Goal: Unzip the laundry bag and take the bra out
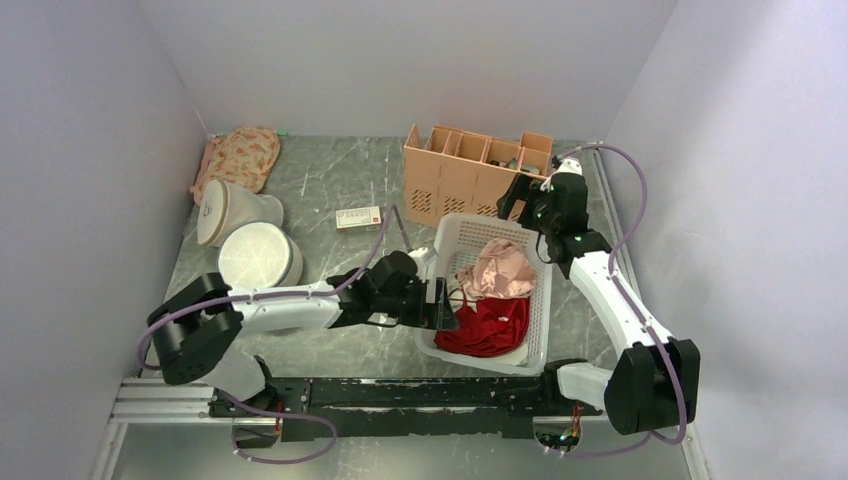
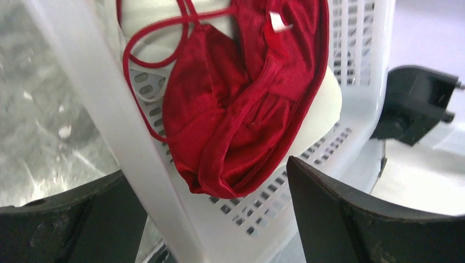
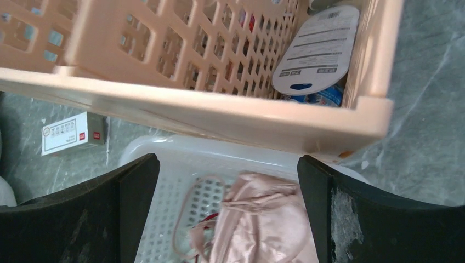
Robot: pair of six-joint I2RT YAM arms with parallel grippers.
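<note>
White mesh on the laundry bag (image 1: 258, 256) looks drum-round and closed. It sits well to the left of the white basket (image 1: 545, 292), next to a second bag with a logo (image 1: 222, 210), and neither gripper is near it. I judge the unzipping not yet begun, so both steps of the task remain. The left gripper (image 1: 440, 305) is at the basket's left rim with its 2 fingers spread wide to either side of that rim. It grips nothing and looks down on the red garment (image 2: 241, 104) inside. The right gripper (image 1: 517, 200) hovers over the basket's far edge, where the peach crate (image 3: 219, 112) butts against it. Its jaws are also wide apart and empty, with the pink garment (image 3: 263, 219) below. The bra is not plainly in view. A cream rounded pad (image 2: 328, 101) under the red garment in the basket might be a cup, but I cannot tell. Otherwise I would expect the bra to be shut inside the bag.
</note>
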